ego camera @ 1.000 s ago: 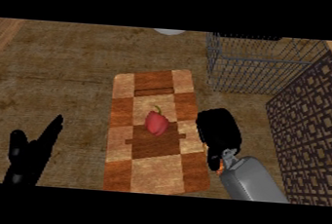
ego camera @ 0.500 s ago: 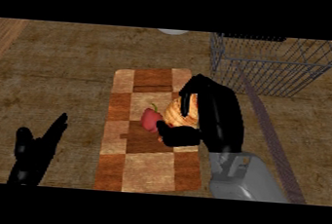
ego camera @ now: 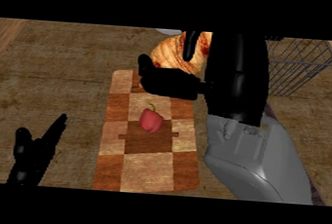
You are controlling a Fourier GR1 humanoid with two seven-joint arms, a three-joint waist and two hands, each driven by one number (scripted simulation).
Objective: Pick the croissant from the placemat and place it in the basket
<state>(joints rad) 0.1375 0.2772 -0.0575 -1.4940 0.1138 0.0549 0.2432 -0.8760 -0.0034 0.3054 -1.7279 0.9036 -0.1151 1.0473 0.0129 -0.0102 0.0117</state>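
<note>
Above the far end of the checkered placemat (ego camera: 151, 166), my right hand (ego camera: 233, 70) is curled round the croissant (ego camera: 174, 53), thumb beneath it and fingers closed over its side. The croissant looks lifted off the mat, and the wire basket (ego camera: 302, 65) stands just to its right. A red bell pepper (ego camera: 151, 121) lies at the placemat's middle. My left hand (ego camera: 36, 149) rests at the lower left, fingers straight, holding nothing.

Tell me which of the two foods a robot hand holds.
The golden-brown croissant, gripped in the right robot hand; the red bell pepper lies on the placemat.
</note>
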